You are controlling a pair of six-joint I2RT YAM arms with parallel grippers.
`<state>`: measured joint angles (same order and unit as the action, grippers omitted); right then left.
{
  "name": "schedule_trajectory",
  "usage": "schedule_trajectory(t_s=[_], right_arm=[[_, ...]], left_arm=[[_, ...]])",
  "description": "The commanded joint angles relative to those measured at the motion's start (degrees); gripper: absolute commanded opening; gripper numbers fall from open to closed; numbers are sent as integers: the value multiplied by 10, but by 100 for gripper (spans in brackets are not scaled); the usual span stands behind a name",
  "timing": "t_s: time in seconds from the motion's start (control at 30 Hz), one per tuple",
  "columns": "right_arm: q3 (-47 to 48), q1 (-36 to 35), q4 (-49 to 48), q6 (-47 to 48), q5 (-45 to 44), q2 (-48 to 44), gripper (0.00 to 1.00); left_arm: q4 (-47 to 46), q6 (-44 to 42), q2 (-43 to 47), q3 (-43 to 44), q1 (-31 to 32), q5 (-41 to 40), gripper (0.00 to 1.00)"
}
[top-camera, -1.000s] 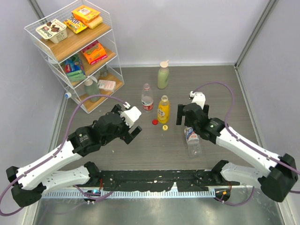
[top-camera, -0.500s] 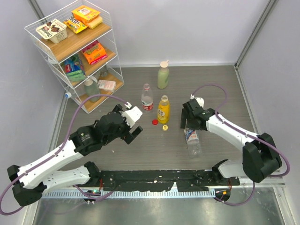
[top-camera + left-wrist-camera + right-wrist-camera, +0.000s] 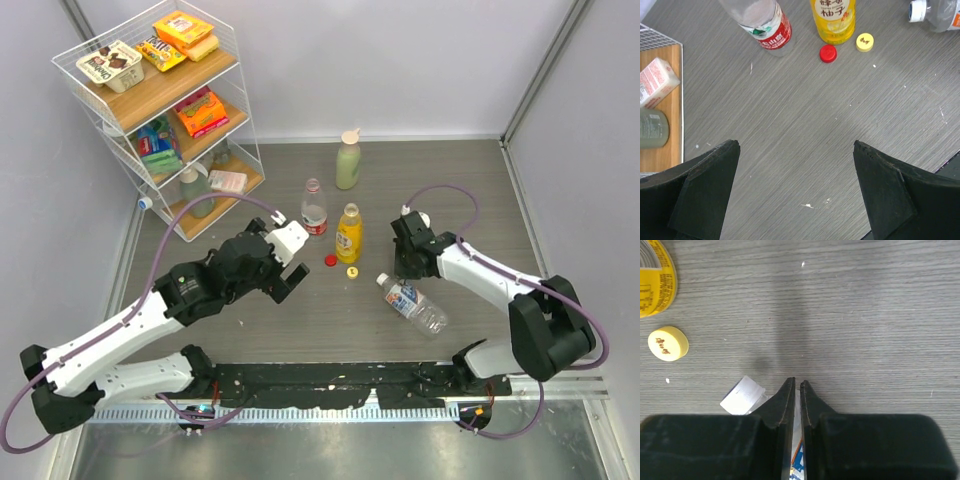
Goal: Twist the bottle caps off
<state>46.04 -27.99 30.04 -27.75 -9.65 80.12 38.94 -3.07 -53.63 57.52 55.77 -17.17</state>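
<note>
Centrally on the worktop, the red cap [image 3: 330, 261] and the yellow cap [image 3: 352, 271] lie loose, side by side but apart, just nearward of the upright yellow bottle [image 3: 348, 232]. The red-labelled bottle [image 3: 314, 212] stands beside it on the left. The pale blue-white cap [image 3: 382, 281] is seated on the clear bottle [image 3: 412, 305], which lies on its side right of centre, toward the near edge, cap end pointing at the yellow cap.

The left gripper [image 3: 290, 283] is held above the worktop left of the loose caps, jaws spread wide, holding nothing. The right gripper [image 3: 796, 390] sits over the lying bottle near its cap end, jaws closed to a narrow slit with nothing between them. A pale green bottle [image 3: 348, 160] stands near the far edge; a wire shelf [image 3: 240, 130] fills the far-left corner.
</note>
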Motion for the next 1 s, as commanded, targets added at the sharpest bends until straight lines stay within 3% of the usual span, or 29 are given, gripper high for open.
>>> schedule_trajectory(t_s=[0.0,0.2,0.5,0.63,0.77,0.83,0.97], right_arm=[[25,9,-6,14,2,-45,11],[25,12,-17,16,-10,-98,2],[19,14,-16,39,-2,-187,2],[16,14,-1,37,-23,-180,23],[19,14,10,27,-50,-161,24],[23,14,12,30,-42,-156,34],[13,14,-10,58,43,-166,71]], left_arm=[[-6,17,-12,41,1,1,100],[-11,27,-35,69,1,26,100],[-29,43,-89,108,1,68,100],[-33,42,-108,118,1,75,100],[-34,40,-119,123,1,80,100],[-33,39,-123,123,1,80,100],[-34,38,-120,117,1,79,100]])
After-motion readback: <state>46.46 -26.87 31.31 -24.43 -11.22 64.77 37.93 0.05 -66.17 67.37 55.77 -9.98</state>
